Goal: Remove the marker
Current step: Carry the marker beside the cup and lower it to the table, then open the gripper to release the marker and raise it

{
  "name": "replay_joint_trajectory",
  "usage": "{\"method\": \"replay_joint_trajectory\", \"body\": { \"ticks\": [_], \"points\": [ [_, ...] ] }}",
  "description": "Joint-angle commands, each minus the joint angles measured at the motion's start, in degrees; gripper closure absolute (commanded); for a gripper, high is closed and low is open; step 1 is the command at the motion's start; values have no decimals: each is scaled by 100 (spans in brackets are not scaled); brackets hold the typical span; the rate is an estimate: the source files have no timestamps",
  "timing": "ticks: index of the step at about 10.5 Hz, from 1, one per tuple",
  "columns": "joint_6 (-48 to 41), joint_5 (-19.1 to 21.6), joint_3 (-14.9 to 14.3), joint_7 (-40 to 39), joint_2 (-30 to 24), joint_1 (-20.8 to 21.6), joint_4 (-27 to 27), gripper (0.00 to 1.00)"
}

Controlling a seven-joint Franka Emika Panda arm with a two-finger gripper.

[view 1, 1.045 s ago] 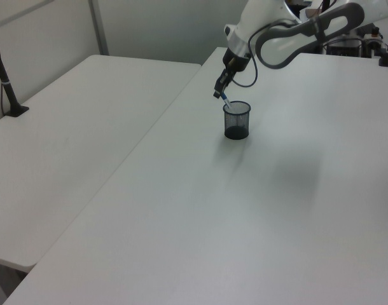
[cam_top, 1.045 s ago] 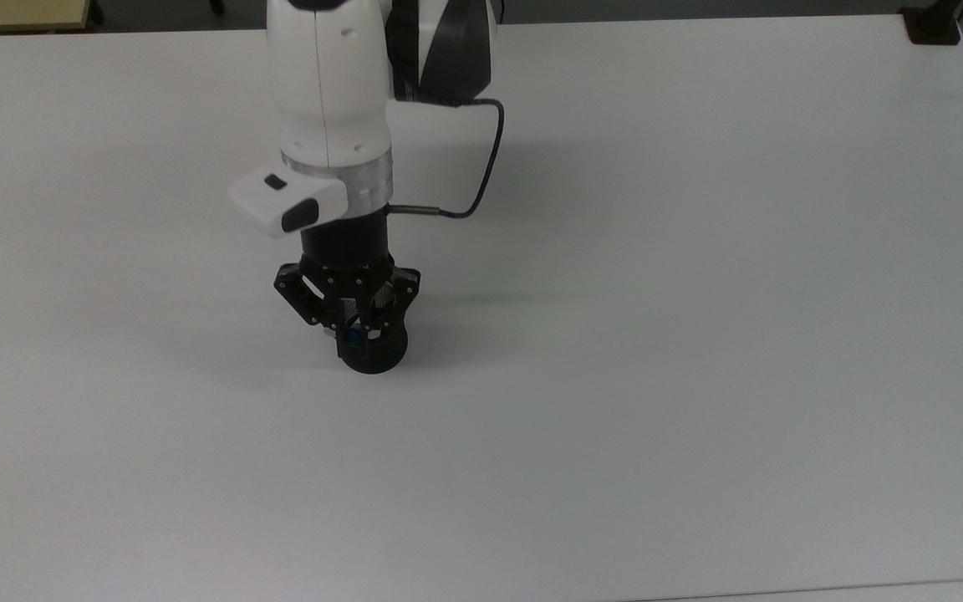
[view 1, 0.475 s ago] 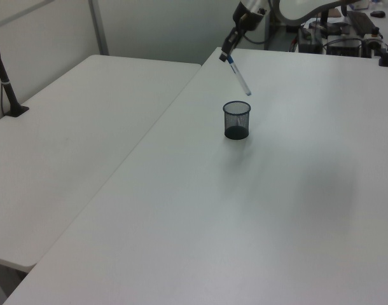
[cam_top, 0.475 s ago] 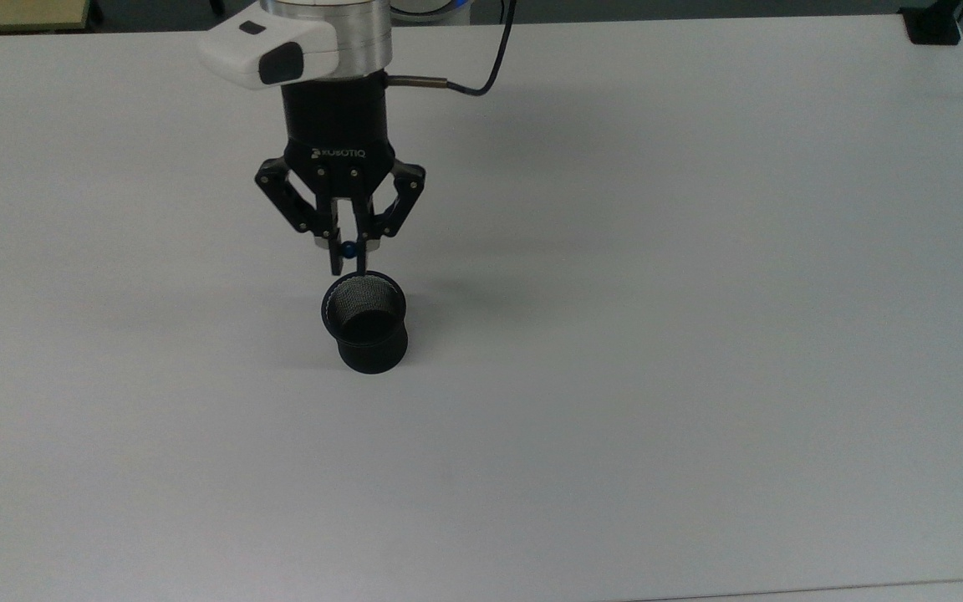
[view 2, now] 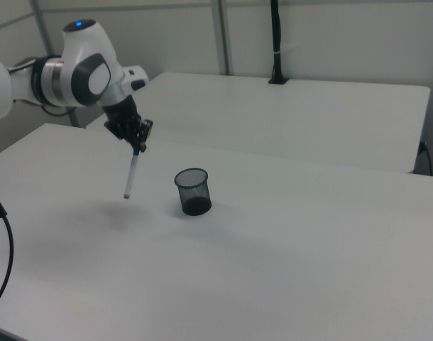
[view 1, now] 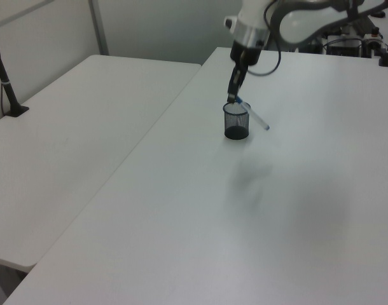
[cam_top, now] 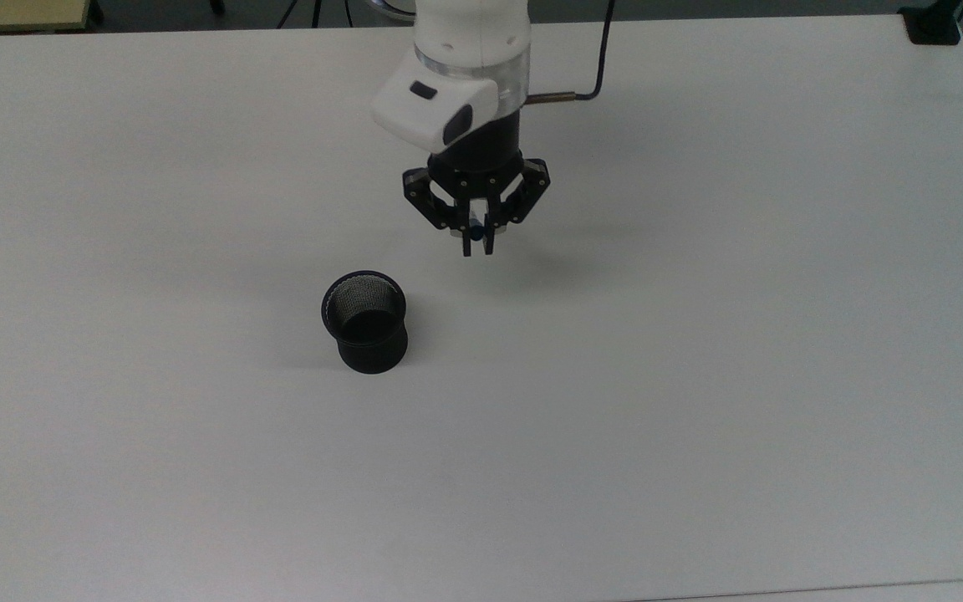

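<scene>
My gripper (cam_top: 476, 242) (view 1: 233, 97) (view 2: 138, 147) is shut on the blue-capped end of the white marker (view 2: 131, 175) (view 1: 254, 116) (cam_top: 476, 237). The marker hangs down from the fingers, clearly tilted, its lower tip in the air above the table. From the top view I see it end-on as a small blue spot between the fingertips. The black mesh cup (cam_top: 364, 322) (view 1: 236, 121) (view 2: 192, 191) stands upright with nothing in it, down and to the top view's left of the gripper; in the right view the marker hangs to the cup's left, apart from it.
The white table (cam_top: 699, 376) stretches wide around the cup. A second white table (view 1: 79, 121) adjoins it at the left view's left. A black post (view 2: 275, 42) is clamped at the far table's back edge. A dark cable (view 2: 2, 241) runs down the right view's left edge.
The gripper pulled the marker up out of the cup, then carried it toward the top view's right and lowered somewhat. The cup stayed in place.
</scene>
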Motion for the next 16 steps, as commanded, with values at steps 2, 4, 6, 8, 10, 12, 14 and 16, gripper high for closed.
{"method": "replay_joint_trajectory", "body": {
  "ticks": [2, 4, 6, 8, 10, 12, 14, 16],
  "points": [
    [411, 30, -61, 277, 640, 199, 14, 86],
    [771, -31, -61, 392, 878, 207, 31, 83],
    [844, -58, -61, 392, 958, 199, 40, 43],
    [844, -75, -70, 479, 932, 208, 49, 0],
    [739, -67, -70, 489, 723, 190, 93, 0],
    [-91, -67, -79, 489, 275, 129, 93, 0],
    [-1348, -75, -79, 428, -270, 129, 66, 0],
    [-2159, -75, -122, 270, -745, 67, 58, 0]
  ]
}}
